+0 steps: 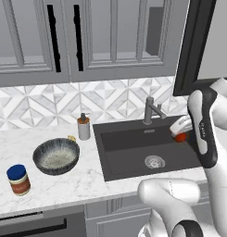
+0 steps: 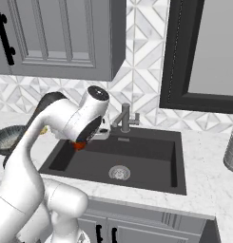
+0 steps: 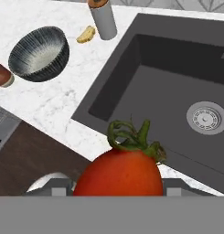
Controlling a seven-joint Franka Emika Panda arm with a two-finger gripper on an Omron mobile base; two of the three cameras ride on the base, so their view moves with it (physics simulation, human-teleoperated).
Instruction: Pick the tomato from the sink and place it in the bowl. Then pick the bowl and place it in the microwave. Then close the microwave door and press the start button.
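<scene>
Between the fingers sits the tomato, pinched from both sides and lifted above the sink. It is round and glossy, red-orange, with a curled green stem on top. From the left base camera the tomato shows as a small red spot under the white hand, over the right part of the sink; from the right base camera the tomato hangs above the left part of the basin.

Below the fingers the sink is a dark grey matte rectangle with straight walls, a flat floor and a round metal drain. Its rim makes a sharp edge against the white marbled bench. A grey faucet stands at the back rim of the basin.

Away from the fingers, across the bench past the left edge of the sink, stands the bowl. It is wide and round, dark and streaked outside, pale and speckled inside, and nothing lies in it. The bowl has bare bench on its sides. Just beside it are a grey cylindrical dispenser and a small yellow piece. A jar with a blue lid stands further off, near the front edge of the bench.

Above and to the right of the fingers, the window shows a dark frame.
</scene>
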